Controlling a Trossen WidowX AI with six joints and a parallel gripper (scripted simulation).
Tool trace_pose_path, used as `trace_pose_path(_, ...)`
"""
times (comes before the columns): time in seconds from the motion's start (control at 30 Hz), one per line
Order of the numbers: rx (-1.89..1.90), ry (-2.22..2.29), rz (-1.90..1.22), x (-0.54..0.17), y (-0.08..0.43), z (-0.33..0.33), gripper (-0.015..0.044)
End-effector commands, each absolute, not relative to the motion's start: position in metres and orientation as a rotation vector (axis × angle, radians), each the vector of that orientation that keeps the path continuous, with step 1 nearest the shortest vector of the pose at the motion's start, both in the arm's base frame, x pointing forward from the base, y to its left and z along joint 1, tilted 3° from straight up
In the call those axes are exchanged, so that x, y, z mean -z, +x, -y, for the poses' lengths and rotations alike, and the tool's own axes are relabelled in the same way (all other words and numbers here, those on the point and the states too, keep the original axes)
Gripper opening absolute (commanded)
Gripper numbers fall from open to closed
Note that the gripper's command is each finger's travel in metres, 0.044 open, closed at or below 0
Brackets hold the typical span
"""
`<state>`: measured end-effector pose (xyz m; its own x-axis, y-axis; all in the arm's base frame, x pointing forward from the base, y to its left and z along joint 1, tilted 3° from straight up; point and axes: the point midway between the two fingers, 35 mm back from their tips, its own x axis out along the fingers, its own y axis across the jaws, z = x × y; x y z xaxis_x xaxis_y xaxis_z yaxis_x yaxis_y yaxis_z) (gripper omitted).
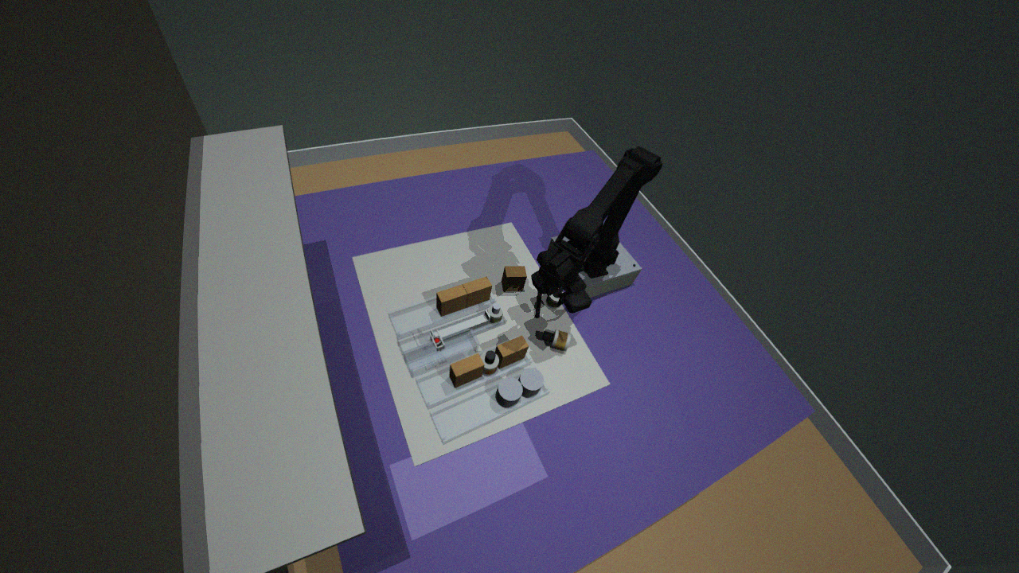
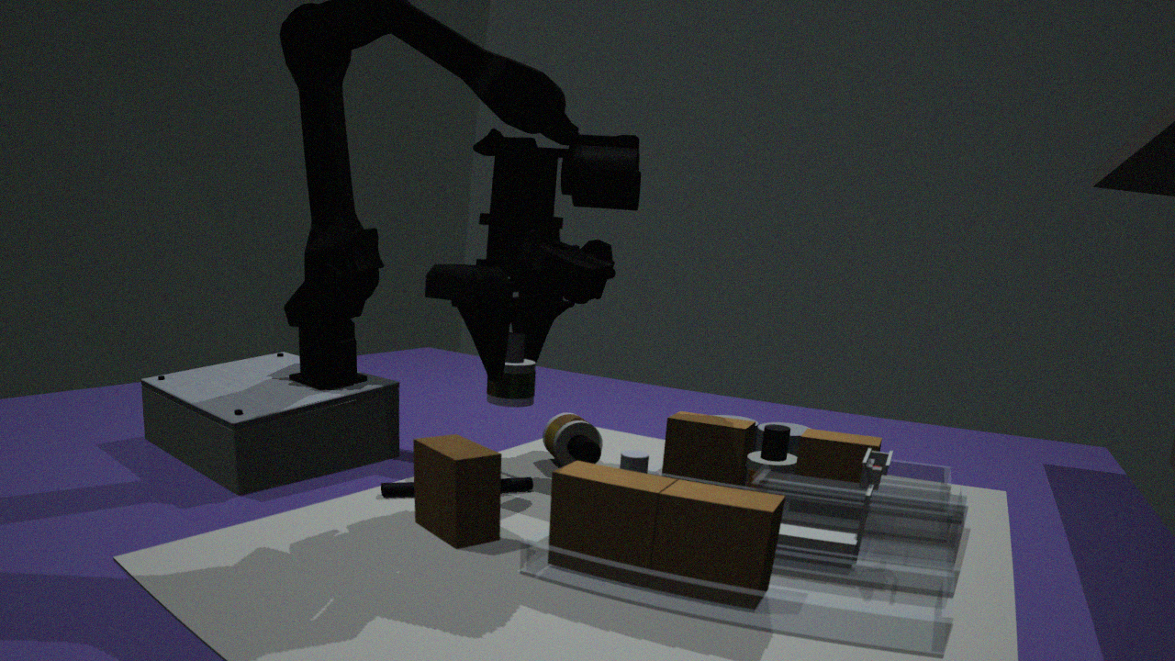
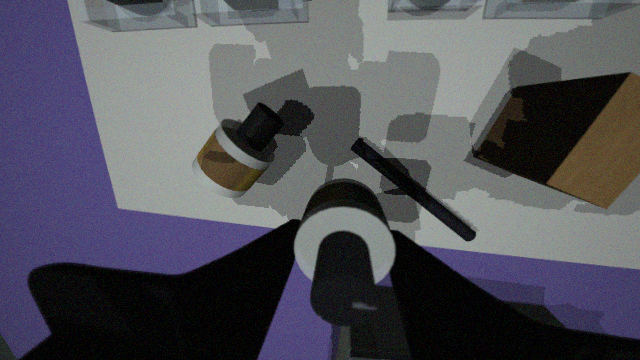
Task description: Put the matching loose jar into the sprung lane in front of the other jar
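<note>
My gripper (image 2: 516, 374) (image 3: 343, 232) is shut on a jar with a grey cap, white shoulder and dark green band (image 1: 554, 302) (image 2: 510, 389) (image 3: 345, 197). It holds the jar upright above the table, near the robot-side edge of the white mat. The jar in the sprung lane (image 1: 495, 313) has a grey cap and white shoulder; its cap also shows in the exterior view (image 2: 634, 460). It stands at the lane's front end, with the pale pusher strip (image 1: 464, 326) behind it. Its band is hidden. An amber jar with a black cap (image 1: 560, 341) (image 2: 565, 433) (image 3: 231, 162) lies on its side.
A black rod (image 2: 398, 489) (image 3: 415, 190) lies beside a standing brown box (image 1: 513, 279) (image 2: 455, 491) (image 3: 595, 145). Two brown boxes (image 1: 462, 295) (image 2: 603, 513) fill part of one neighbouring lane. Another holds boxes around a black-capped jar (image 1: 489, 361) (image 2: 775, 443). Two round tins (image 1: 509, 391) stand beyond.
</note>
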<state>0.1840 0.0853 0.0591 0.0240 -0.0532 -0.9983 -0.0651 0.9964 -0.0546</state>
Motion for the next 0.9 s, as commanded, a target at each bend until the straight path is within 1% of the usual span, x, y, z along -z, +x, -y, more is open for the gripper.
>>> trace_pose_path(0.0, -0.008, -0.086, -1.545, -0.085, 0.178, -0.084, 0.0)
trace_pose_path(0.3, -0.012, -0.093, -1.542, -0.084, 0.186, -0.082, 0.0)
trace_pose_path(0.87, -0.041, -0.128, -1.536, -0.057, 0.26, -0.059, 0.0)
